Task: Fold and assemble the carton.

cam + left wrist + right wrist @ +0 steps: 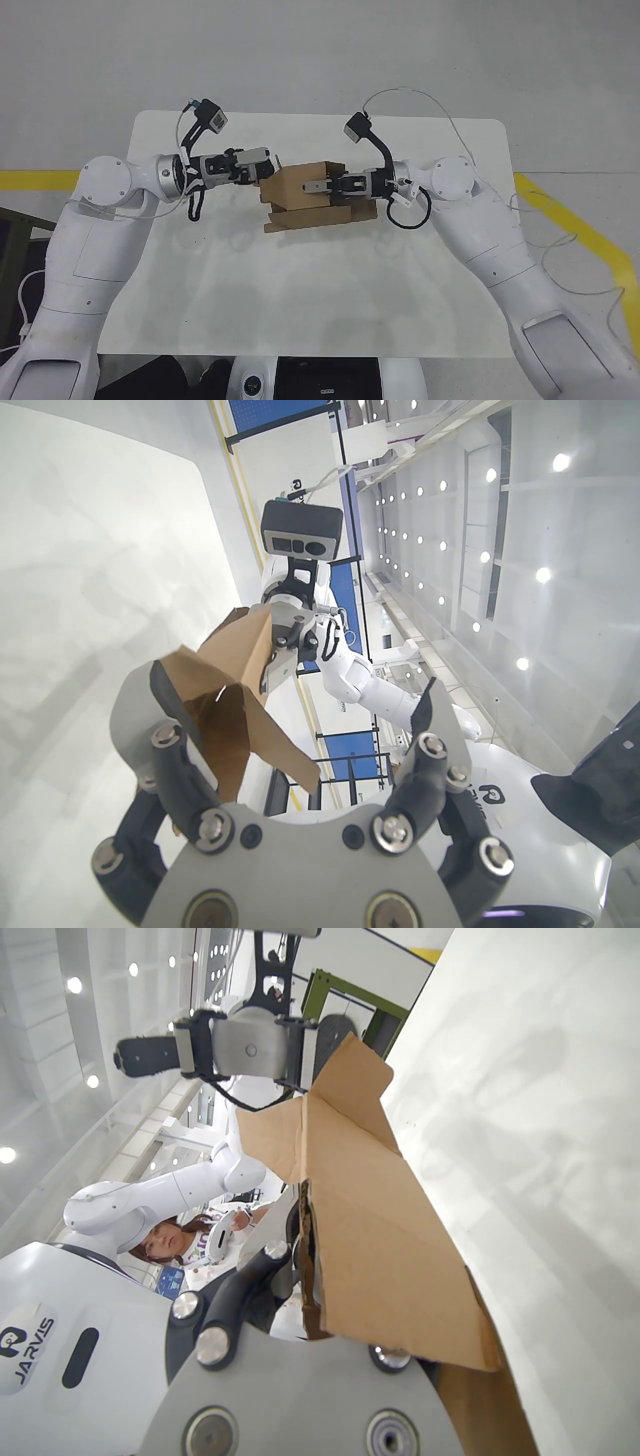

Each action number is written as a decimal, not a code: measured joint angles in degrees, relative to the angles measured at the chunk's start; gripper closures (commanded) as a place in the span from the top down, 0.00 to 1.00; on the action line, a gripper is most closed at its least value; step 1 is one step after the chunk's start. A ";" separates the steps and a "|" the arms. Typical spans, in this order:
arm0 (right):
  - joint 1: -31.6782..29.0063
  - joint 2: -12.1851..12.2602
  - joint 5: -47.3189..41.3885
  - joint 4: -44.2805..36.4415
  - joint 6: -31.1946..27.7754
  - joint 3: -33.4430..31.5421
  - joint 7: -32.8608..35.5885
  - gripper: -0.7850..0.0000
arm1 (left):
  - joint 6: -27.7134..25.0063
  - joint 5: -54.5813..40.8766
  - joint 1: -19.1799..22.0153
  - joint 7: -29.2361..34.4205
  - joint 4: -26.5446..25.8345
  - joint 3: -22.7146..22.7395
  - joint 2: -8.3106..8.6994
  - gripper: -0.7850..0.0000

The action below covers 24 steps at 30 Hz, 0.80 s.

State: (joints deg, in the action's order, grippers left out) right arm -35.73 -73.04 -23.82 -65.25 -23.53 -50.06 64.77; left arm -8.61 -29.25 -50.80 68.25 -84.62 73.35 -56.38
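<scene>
Carton of brown cardboard, partly opened, is held up above the white counter in the top view, with flaps spread out flat at its base. The left gripper is at one end of the carton, touching its upper corner. The right gripper comes in from the opposite end and lies over the carton's top panel.

In the left wrist view the left gripper has its fingers wide apart. A loose flap of the carton lies against the inner face of one finger, and the other finger stands well apart from the cardboard. Beyond the carton, the right gripper is at the far wall, one grey finger pressed on the outside of that wall.

In the right wrist view a carton panel runs straight down into the right gripper, whose fingers are clamped on the panel's torn edge. One dark finger shows beside the cardboard, and the other is hidden behind it. The left gripper is at the carton's far flap, and the counter lies on the carton's other side.
</scene>
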 measured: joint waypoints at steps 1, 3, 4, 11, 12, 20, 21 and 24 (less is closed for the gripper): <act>-0.37 0.12 0.34 -0.46 0.53 -0.44 -0.81 0.00 | -0.03 0.16 -0.15 0.12 -0.29 -0.21 0.00 1.00; -0.90 0.24 0.66 -1.21 1.04 -0.96 -1.93 0.00 | -0.01 0.37 -0.31 0.08 -0.47 -0.63 -0.05 1.00; -1.16 0.30 0.97 -1.66 1.26 -1.20 -2.42 0.00 | 0.08 0.48 -0.36 0.00 -0.49 -0.94 -0.09 1.00; -1.44 0.24 1.84 -2.81 1.77 -1.82 -4.44 0.00 | 0.38 0.64 -0.20 0.19 -0.38 -2.54 -0.33 1.00; -1.43 0.23 1.94 -2.77 1.74 -1.95 -4.89 0.00 | 0.38 0.56 -0.16 0.27 -0.37 -2.65 -0.35 1.00; -1.75 0.35 5.50 -3.21 1.89 -3.46 -10.13 0.00 | 0.38 -0.42 -0.29 1.47 -1.65 -3.14 -0.41 1.00; -1.90 0.38 5.94 -3.35 1.96 -3.62 -10.73 0.00 | 0.38 -0.46 -0.34 1.56 -1.79 -3.13 -0.40 1.00; -2.46 0.45 6.71 -3.77 2.18 -4.16 -12.35 0.00 | 0.52 -0.59 -0.52 1.82 -2.16 -3.11 -0.36 1.00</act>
State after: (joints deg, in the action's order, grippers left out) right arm -38.19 -72.59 -17.11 -69.02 -21.35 -54.22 52.42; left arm -8.09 -29.84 -51.32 70.07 -86.78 70.24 -56.74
